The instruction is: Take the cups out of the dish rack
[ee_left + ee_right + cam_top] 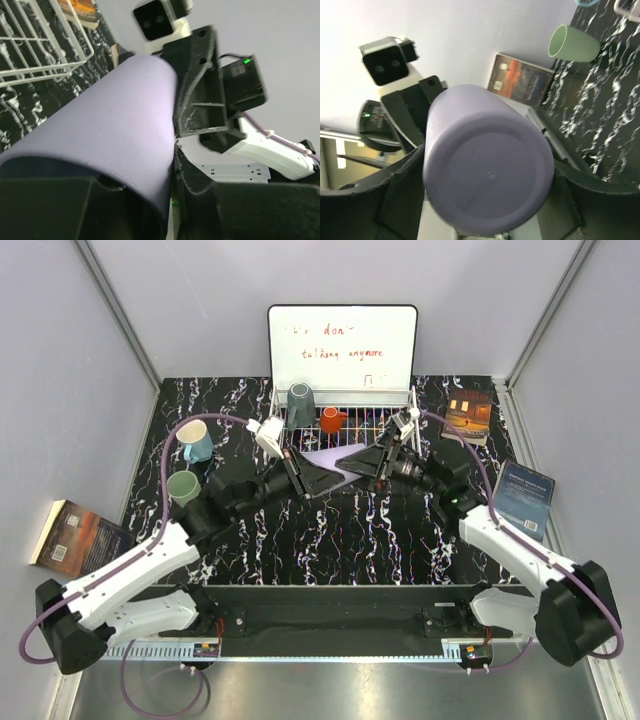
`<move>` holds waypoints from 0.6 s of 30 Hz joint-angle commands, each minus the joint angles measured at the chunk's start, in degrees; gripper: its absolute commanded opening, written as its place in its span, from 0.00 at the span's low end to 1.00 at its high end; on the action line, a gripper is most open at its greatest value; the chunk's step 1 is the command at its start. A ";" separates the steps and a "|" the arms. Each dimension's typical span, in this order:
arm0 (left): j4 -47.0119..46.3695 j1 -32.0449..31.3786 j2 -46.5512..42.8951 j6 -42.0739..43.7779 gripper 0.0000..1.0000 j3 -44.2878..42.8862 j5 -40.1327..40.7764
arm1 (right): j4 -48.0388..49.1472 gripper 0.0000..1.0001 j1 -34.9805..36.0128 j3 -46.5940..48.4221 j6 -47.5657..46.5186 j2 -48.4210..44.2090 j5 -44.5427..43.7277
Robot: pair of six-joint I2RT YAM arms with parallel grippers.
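The lilac cup (335, 456) hangs on its side above the table in front of the dish rack (395, 392), between both grippers. My left gripper (318, 474) is shut on its open rim end; in the left wrist view the cup (110, 130) fills the space between my gripper (150, 202). My right gripper (358, 462) is opening at the base end, which faces the right wrist camera (490, 165). The dark grey cup (300, 406) and the orange cup (332, 420) stand in the rack. The light blue mug (195, 441) and pale green cup (184, 487) stand at the table's left.
A whiteboard (342, 345) with red writing stands behind the rack. Books lie at the left (80, 536), the far right (470, 412) and the right (525, 496). The rack's corner (35, 50) shows in the left wrist view.
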State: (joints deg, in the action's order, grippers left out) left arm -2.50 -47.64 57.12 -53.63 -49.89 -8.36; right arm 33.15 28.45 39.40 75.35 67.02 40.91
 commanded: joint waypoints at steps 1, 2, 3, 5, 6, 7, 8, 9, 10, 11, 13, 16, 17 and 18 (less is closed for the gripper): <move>26.97 1.06 -2.98 11.51 0.00 -8.64 19.59 | -32.10 0.85 0.12 12.60 -26.90 -4.62 -6.96; 29.29 1.06 -3.77 12.40 0.00 -9.78 21.44 | -36.18 0.96 0.12 14.29 -29.45 -5.06 -8.98; 31.57 1.06 -3.95 13.10 0.00 -12.05 24.76 | -39.01 1.00 0.03 15.70 -33.30 -5.67 -12.83; 37.99 1.06 -4.47 13.72 0.00 -14.17 29.34 | -44.82 1.00 0.12 18.95 -35.97 -6.20 -16.10; 39.58 1.06 -4.74 13.72 0.00 -15.40 30.24 | -46.49 1.00 0.12 19.83 -37.37 -6.12 -19.43; 41.51 0.97 -5.18 13.64 0.00 -15.68 31.03 | -48.25 1.00 0.12 20.97 -38.08 -5.94 -20.16; 42.13 1.05 -6.31 13.46 0.00 -15.59 31.99 | -48.70 1.00 0.12 21.33 -38.52 -5.77 -20.77; 42.75 1.06 -6.84 13.11 0.00 -15.42 32.61 | -49.14 1.00 0.12 21.60 -38.70 -5.42 -21.13; 44.32 1.06 -7.20 12.50 0.00 -15.59 33.14 | -50.27 1.00 0.12 21.95 -38.70 -5.33 -21.65; 45.47 1.06 -7.46 12.49 0.00 -16.46 34.02 | -50.63 1.00 0.12 22.04 -38.79 -5.15 -22.09; 51.94 1.06 -6.77 11.88 0.00 -18.39 36.03 | -52.12 1.00 0.12 22.21 -39.40 -4.97 -22.62; 59.88 1.14 -5.01 11.88 0.00 -21.65 39.99 | -54.06 1.00 0.12 22.30 -40.72 -5.15 -24.38; 61.29 1.06 -4.83 11.70 0.00 -22.35 41.74 | -54.59 1.00 0.12 22.30 -41.24 -5.15 -25.08; 64.26 1.06 -4.31 11.18 0.00 -22.71 42.54 | -54.85 1.00 0.12 22.30 -41.34 -5.06 -25.26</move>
State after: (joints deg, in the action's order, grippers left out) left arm 51.31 -46.46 51.90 -42.37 -68.20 26.06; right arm -18.09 28.71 59.57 37.67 62.02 19.44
